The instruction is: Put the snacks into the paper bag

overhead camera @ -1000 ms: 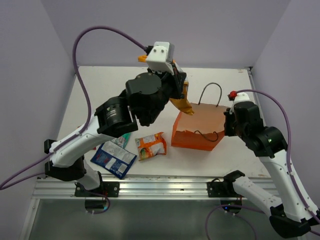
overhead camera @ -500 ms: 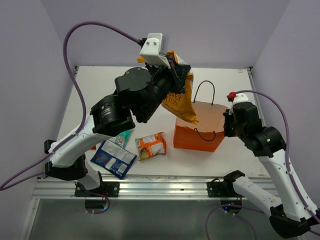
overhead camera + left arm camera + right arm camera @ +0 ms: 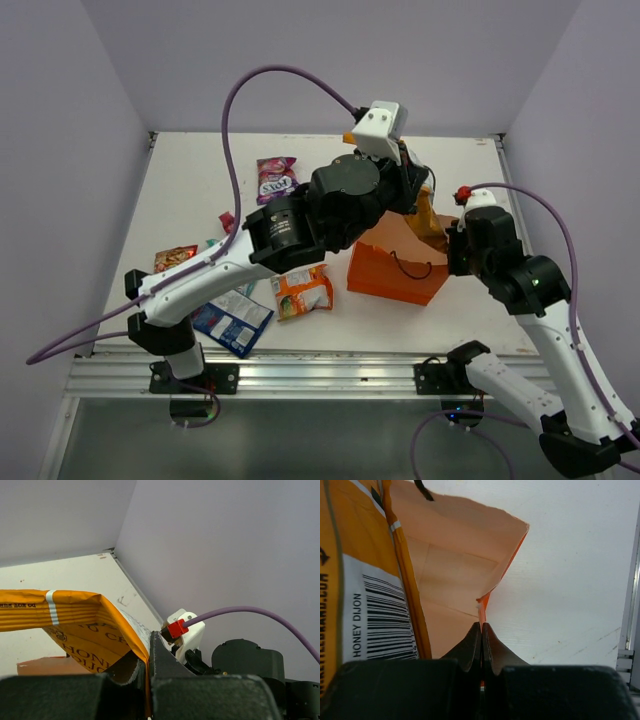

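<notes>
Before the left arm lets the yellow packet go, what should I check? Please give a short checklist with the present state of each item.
1. Left hand shut on packet: ok.
2. Right hand pinching the rim of the bag: ok.
3. Bag mouth open: ok, the right wrist view shows the inside.
4. Packet over the mouth: ok, judged from the top view.
5. Packet's lower end inside the bag: cannot tell.
</notes>
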Controlling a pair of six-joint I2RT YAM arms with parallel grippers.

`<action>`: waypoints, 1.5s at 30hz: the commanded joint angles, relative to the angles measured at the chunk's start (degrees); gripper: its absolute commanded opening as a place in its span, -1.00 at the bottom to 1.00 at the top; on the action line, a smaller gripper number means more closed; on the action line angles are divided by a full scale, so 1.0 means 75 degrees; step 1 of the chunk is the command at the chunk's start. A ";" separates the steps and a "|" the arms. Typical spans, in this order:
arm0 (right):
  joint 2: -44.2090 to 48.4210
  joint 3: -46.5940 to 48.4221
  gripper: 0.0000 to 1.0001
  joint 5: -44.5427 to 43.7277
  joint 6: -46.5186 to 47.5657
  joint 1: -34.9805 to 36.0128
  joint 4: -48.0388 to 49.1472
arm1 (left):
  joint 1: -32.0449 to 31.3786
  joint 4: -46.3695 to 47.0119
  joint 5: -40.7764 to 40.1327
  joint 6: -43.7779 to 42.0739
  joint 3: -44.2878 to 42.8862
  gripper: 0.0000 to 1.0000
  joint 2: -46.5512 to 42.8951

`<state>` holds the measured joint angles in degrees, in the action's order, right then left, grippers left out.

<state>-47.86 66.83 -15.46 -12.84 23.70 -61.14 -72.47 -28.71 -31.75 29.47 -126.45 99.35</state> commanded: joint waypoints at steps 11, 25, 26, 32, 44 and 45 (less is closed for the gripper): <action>0.0064 -0.0063 -1.00 0.0034 0.0025 0.0027 0.0254 | -0.0462 0.0663 -0.0219 0.0407 0.0243 -1.00 -0.0344; 0.0017 -0.0074 -1.00 0.0140 0.0048 0.0027 0.0254 | -0.1318 0.1332 -0.1298 -0.0766 -0.0155 -1.00 -0.0438; 0.0006 -0.0063 -1.00 0.0128 0.0036 0.0027 0.0254 | -0.1318 0.1309 -0.1321 -0.0754 -0.0132 -1.00 -0.0438; 0.0017 -0.0063 -1.00 0.0140 0.0036 0.0027 0.0254 | -0.1318 0.1332 -0.1626 -0.0801 0.0196 -1.00 -0.0567; 0.0041 -0.0074 -1.00 0.0199 0.0036 0.0027 0.0254 | -0.0816 0.1614 -0.1979 -0.0814 0.0793 -1.00 -0.0532; 0.0041 -0.0063 -1.00 0.0199 0.0048 0.0027 0.0254 | -0.0710 0.1590 -0.1816 -0.0685 0.0910 -1.00 -0.0602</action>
<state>-47.86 66.35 -15.22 -12.82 23.70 -60.53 -80.38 -20.53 -45.54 22.15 -121.40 97.01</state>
